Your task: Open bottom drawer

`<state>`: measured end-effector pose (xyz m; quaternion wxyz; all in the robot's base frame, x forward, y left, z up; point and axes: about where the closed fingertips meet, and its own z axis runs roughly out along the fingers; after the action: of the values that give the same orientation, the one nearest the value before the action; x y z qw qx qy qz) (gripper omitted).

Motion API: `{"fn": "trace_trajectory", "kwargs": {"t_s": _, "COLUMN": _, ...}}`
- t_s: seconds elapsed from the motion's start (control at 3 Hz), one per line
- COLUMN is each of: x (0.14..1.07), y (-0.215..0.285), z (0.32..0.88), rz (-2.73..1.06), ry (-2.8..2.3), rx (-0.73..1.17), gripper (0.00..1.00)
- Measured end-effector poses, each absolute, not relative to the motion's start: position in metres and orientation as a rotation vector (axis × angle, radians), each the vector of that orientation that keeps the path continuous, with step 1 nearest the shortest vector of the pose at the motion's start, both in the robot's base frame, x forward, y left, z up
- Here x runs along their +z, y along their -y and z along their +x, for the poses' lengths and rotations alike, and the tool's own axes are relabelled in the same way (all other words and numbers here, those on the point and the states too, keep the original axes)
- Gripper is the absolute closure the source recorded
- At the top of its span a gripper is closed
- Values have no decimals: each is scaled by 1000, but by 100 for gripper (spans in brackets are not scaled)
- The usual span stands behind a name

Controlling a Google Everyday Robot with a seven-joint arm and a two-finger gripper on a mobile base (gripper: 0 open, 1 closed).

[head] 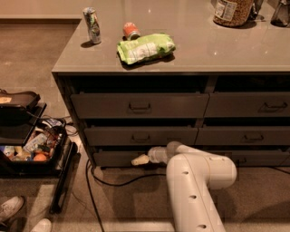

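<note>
On the table (235,50) we find a can (92,25) standing at the far left, a second can (131,31) lying to its right, and a bag (146,47) just in front of that one. A jar (233,10) sits at the rear right. Below, in the left stack, the bottom drawer (113,158) lies lowest. Our tool (139,159) is at its front, near the middle, with the arm (195,181) to the tool's right. On the floor to the left sits a crate (27,168), and a cable (113,182) runs in front of the drawers.
</note>
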<state>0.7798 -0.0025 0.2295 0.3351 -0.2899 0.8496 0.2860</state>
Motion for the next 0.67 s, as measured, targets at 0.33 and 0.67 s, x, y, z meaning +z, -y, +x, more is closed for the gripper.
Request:
{"fn": "trace_trajectory", "kwargs": {"t_s": 0.33, "x": 220, "y": -2, "z": 766, "rz": -865, "ry": -2274, "rx": 625, "gripper": 0}}
{"fn": "trace_trajectory", "kwargs": {"t_s": 0.67, "x": 210, "y": 8, "z": 760, "rz": -843, "ry": -2296, "rx": 647, "gripper": 0}}
